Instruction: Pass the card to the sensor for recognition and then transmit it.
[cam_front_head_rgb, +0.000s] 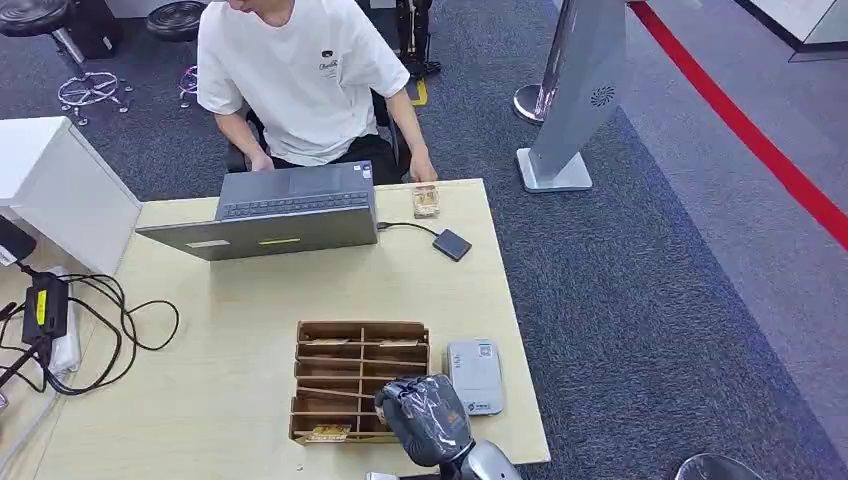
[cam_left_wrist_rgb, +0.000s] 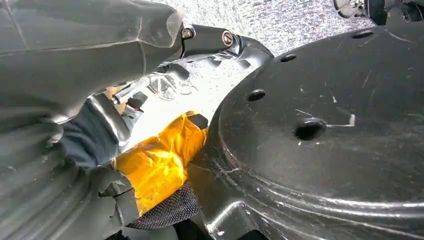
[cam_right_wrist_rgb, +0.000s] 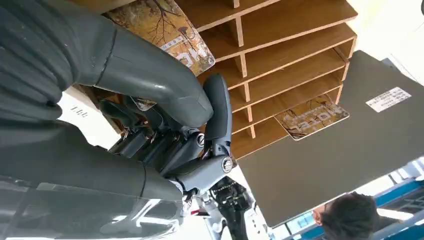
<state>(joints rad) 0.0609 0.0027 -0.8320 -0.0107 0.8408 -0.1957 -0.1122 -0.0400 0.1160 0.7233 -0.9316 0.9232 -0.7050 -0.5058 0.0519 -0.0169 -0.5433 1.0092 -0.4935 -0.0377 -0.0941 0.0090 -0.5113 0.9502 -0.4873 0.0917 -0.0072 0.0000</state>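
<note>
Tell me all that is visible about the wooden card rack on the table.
The card rack is a flat brown tray that looks like wood, split by thin dividers into rows of slots. It lies on the table's near edge, beside a grey sensor. At least three patterned cards lie in its slots. The right hand hovers over its near right corner.

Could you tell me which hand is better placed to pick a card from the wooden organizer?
Right: the right hand hovers over the wooden organizer, beside a card; the left hand hangs off the table.
</note>
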